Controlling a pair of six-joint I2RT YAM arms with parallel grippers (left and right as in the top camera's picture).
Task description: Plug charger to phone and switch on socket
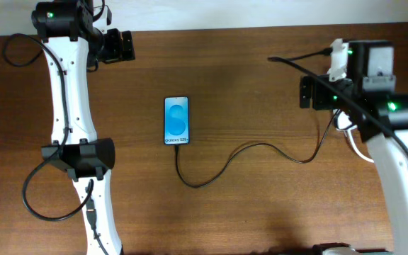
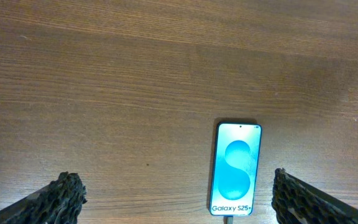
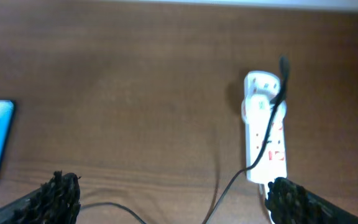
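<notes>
Phone (image 1: 177, 121): lies flat near the middle of the table (image 1: 246, 64), screen up. The screen glows bright blue, with a dark "Galaxy" line at its bottom end.
Charger (image 1: 261, 145): a thin black cable. One end meets the bottom edge of the phone. From there it wiggles in big curves over the wood toward the right arm (image 1: 402, 163).
Plug tip (image 2: 229, 219): looks pushed into the phone, but it is too small to be sure.
Socket (image 3: 277, 149): a long white strip with red marks, lying flat on the table, well apart from the phone. From above, the right arm hides most of it. In the right wrist view the black cable runs along the top of it, up to a dark plug (image 3: 283, 62) at its far end.
On or off: too blurry to tell.
Left claw (image 2: 178, 186): wide open and holding nothing. It hangs over bare wood. The phone shows between its two black fingertips (image 2: 67, 194), closer to one than the other. From above, the claw sits at the far end of the table by the left arm (image 1: 69, 92), well apart from the phone.
Right claw (image 3: 174, 190): wide open and empty too. It hangs above the table, with the socket just past one fingertip (image 3: 286, 193) and a bit of the blue phone at the other edge of the view.
</notes>
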